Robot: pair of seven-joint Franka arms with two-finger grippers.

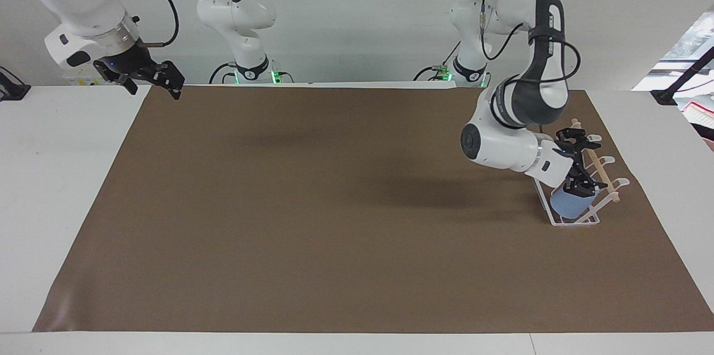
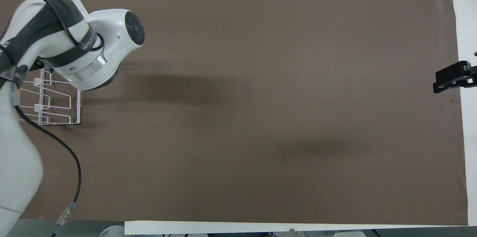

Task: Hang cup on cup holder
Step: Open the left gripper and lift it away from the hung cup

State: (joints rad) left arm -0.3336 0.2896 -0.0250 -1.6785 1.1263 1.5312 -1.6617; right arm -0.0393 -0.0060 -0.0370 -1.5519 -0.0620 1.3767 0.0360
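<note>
The left hand [image 1: 579, 162] is spread wide above the light-blue cup [image 1: 569, 204], which seemingly hangs on the wire cup holder [image 1: 585, 220]; lift straight clear. The right hand [image 1: 150, 78] waits, also wide.

The cup [image 1: 569, 204] hangs on the cup holder [image 1: 592, 220] at the left arm's end of the mat [image 1: 312, 221].

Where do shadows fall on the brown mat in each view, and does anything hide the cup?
Facing view: a soft shadow lies on the mat beside the cup holder; the cup shows. Overhead view: a shadow stretches from the left arm, which hides the cup.
</note>
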